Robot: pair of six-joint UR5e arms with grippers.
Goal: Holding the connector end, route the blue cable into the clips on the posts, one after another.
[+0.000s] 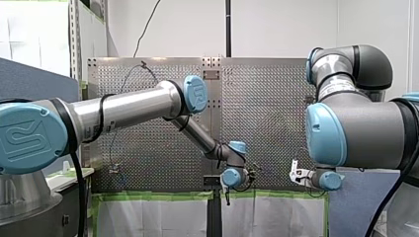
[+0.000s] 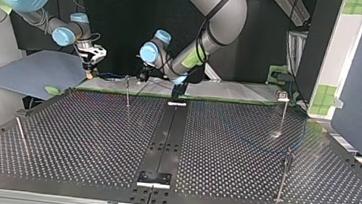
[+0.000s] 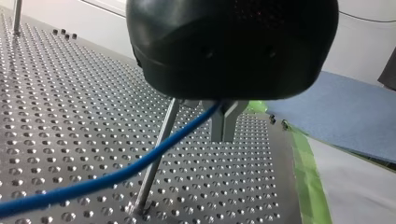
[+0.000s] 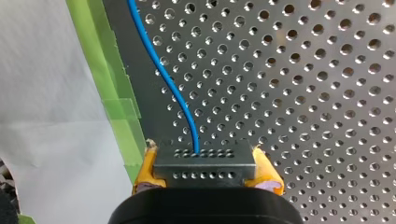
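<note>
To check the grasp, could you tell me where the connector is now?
In the right wrist view the connector sits in the jaws of my right gripper, beside the green tape at the table edge, the blue cable leading ahead.

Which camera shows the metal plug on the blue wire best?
The right wrist view: the connector sits large between yellow pads. Front and top views show it too small to tell; the left wrist view shows only the cable.

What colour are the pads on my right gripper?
Yellow pads, best seen in the right wrist view.
</note>
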